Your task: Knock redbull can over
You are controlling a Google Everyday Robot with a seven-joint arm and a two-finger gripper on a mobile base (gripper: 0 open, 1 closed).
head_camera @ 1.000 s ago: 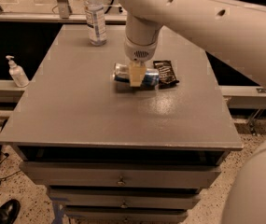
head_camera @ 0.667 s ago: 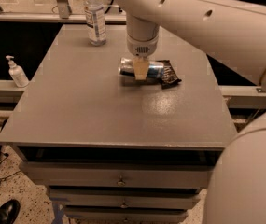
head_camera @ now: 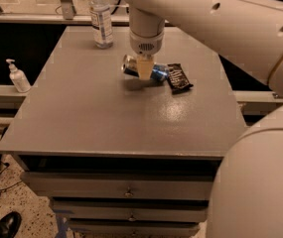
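Note:
The redbull can lies on its side on the grey table, its silver top pointing left, its blue body towards the black wrapper. My gripper hangs down from the white arm, right over the middle of the can and in front of it, hiding part of it.
A flat black snack wrapper lies just right of the can. A clear water bottle stands at the table's back left. A hand sanitizer pump bottle stands on a ledge left of the table. Drawers sit below the front edge.
The gripper has moved slightly back and up. The can lies on its side in all frames and has shifted a little with it.

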